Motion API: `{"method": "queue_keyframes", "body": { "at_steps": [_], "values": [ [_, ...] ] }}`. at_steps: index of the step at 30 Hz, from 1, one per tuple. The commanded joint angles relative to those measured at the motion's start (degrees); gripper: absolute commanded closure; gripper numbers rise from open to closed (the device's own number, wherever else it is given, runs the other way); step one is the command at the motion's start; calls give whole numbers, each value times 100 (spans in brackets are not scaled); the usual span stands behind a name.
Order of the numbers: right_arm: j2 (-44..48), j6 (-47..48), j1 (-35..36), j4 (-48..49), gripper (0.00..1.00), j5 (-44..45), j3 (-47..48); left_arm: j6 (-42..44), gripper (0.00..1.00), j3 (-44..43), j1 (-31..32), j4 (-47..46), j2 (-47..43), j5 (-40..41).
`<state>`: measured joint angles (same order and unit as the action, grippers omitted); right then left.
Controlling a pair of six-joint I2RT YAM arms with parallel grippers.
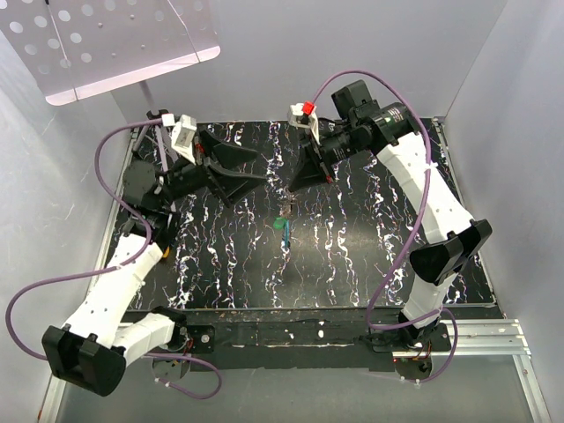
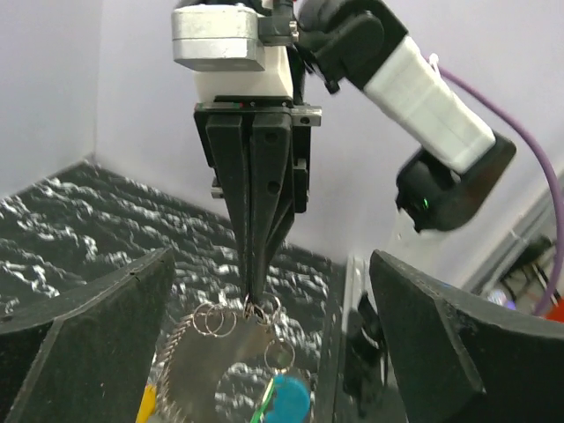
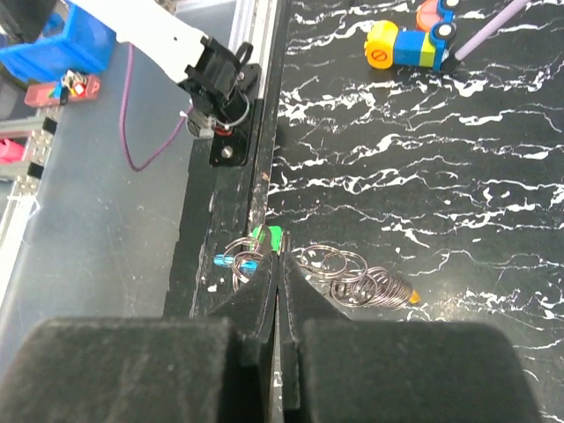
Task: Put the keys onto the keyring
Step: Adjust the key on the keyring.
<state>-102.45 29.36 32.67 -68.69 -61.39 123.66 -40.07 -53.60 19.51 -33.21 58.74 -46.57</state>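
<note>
Keyring [image 2: 214, 319]: thin silvery-grey metal wire loop, one of a small cluster of linked rings. It hangs clear of the black white-veined table top [image 1: 370, 247], near the middle of the overhead frame.

Holder: right gripper [image 1: 293, 188], pointing more sideways than down, its black fingers pressed together and pinching the top of the ring cluster.

Keys, small and metal with coloured plastic heads: a teal-green head [image 2: 289, 397] dangles lowest in the bunch, at the bottom centre of the left wrist view; a yellow-orange head [image 2: 145, 404] shows at the lower left edge of that view. A blue head shows next to the green one in the right wrist view.

Left gripper [image 1: 257, 167]: fingers spread wide and holding nothing. It sits left of centre in the overhead frame, level with the bunch, with a finger on each side of it in its own wrist view.

Progress, as a judgement: late stage. The visible keys hang together with the rings and none lies loose on the table. Whether every key is truly threaded on the loop, rather than merely caught among the rings, cannot be told. What is left appears to be checking the bunch and setting it down
</note>
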Motion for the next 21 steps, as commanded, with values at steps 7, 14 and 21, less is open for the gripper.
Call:
{"method": "queue_keyframes", "body": {
  "at_steps": [7,14,21],
  "values": [
    [85,808,47,-1200,99,-14,-25,941,8,-1450,-70,3453,1191,-2171],
    [-55,606,38,-1174,99,-190,-87,1062,28,-1741,184,3619,1781,-2383],
    [-73,500,29,-1130,99,-163,-184,1529,38,-1970,387,3989,1966,-2331]
  ]
}}
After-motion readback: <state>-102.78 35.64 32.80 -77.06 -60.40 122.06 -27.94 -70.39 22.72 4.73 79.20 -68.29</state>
